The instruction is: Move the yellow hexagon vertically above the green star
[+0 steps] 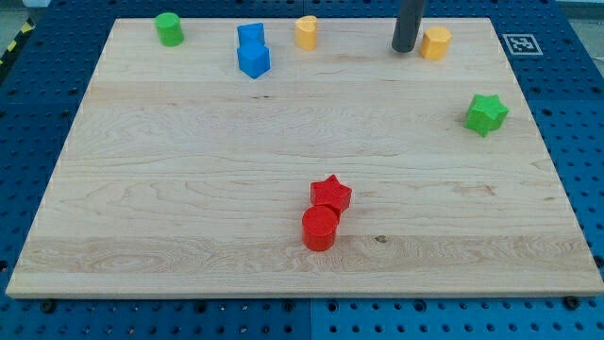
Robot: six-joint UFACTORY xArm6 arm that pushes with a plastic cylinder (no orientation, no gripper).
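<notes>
The yellow hexagon [436,42] sits near the view's top edge, right of centre. My tip [404,48] stands just to its left, close beside it; contact cannot be told. The green star [486,113] lies near the board's right edge, below and to the right of the hexagon. A second yellow block [306,32], rounded with a notch, sits at the top centre.
A green cylinder [170,28] is at the top left. Two blue blocks [252,51] touch each other left of the top centre. A red star [330,195] and a red cylinder [320,228] touch at the lower centre. The wooden board [189,189] lies on a blue pegboard.
</notes>
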